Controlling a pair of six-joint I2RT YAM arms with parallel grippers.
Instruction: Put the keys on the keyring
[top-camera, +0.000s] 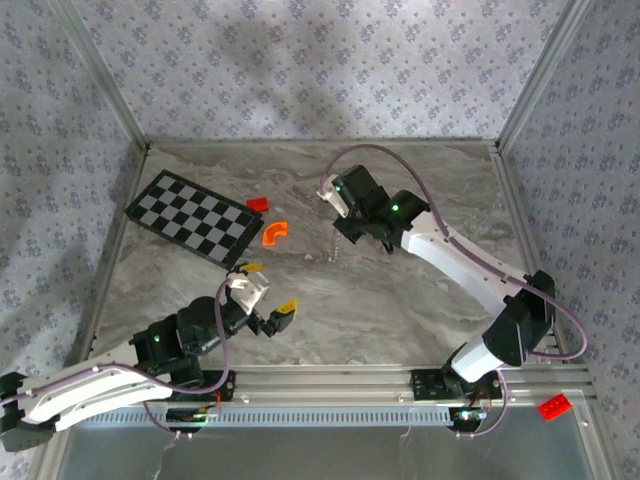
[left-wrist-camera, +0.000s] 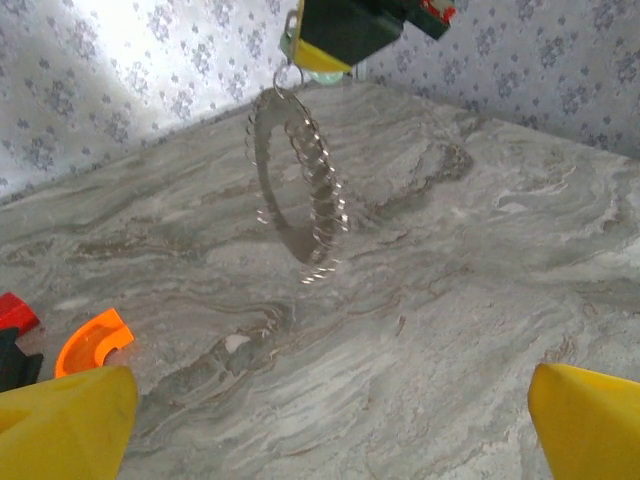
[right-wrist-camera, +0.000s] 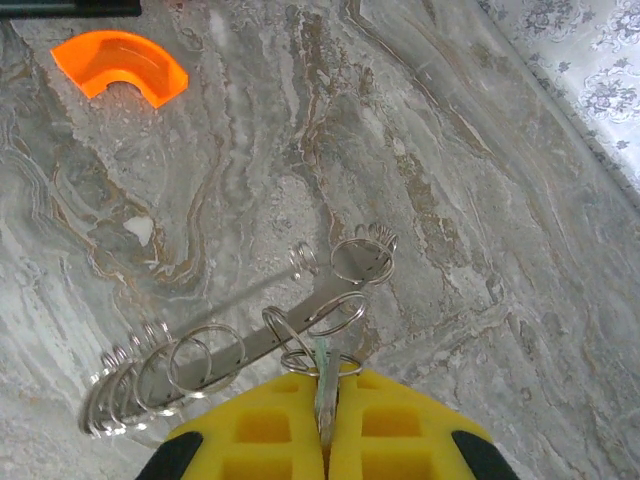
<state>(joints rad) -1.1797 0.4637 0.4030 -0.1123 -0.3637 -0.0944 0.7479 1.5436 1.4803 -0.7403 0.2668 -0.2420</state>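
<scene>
The keyring (left-wrist-camera: 300, 190), a thin silvery ring with a fringe of small wire loops, hangs upright above the marble table from my right gripper (left-wrist-camera: 322, 62). In the right wrist view my right gripper (right-wrist-camera: 325, 390) is shut on the key. The key (right-wrist-camera: 322, 372), a pale whitish-green sliver, is pinched between the yellow pads beside a grey metal strip. From above, the right gripper (top-camera: 340, 232) is mid-table with the keyring (top-camera: 333, 250) below it. My left gripper (top-camera: 270, 290) stands open and empty near the front left, its yellow fingers (left-wrist-camera: 70, 425) wide apart and facing the ring.
An orange curved plastic bit (top-camera: 274, 232) lies left of the ring, with a small red block (top-camera: 258, 204) behind it. A checkerboard mat (top-camera: 195, 215) sits at the back left. Another red block (top-camera: 553, 406) rests on the front rail. Patterned walls enclose the table.
</scene>
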